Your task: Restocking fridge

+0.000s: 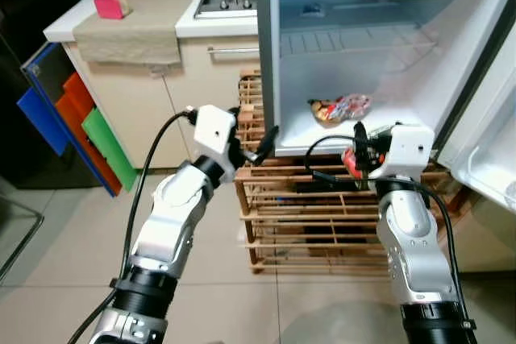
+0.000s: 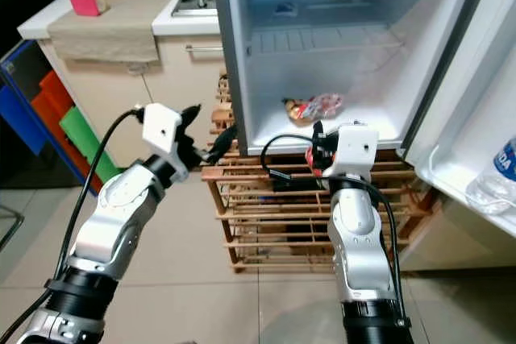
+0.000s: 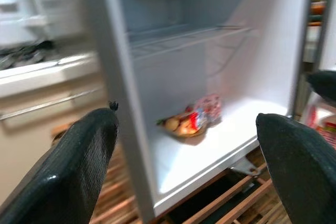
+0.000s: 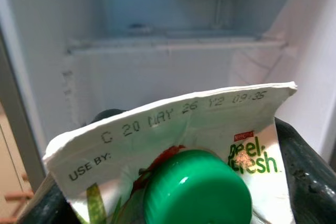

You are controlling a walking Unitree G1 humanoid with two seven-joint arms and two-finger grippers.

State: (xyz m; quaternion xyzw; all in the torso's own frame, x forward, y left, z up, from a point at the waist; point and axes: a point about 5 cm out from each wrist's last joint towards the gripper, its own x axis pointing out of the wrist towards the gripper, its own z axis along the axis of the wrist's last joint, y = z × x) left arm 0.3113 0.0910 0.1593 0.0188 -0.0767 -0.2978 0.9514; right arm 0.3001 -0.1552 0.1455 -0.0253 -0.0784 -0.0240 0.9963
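While the juice carton [image 4: 178, 150] with its green cap sits clamped in the right gripper [image 1: 360, 159] just before the open fridge [image 1: 355, 54], the placing step is in hand. What looks like a snack packet [image 1: 340, 108] lies on the fridge floor. The carton needs carrying in beside it; the left gripper [image 1: 256, 151] hovers spread and empty at the fridge's edge.
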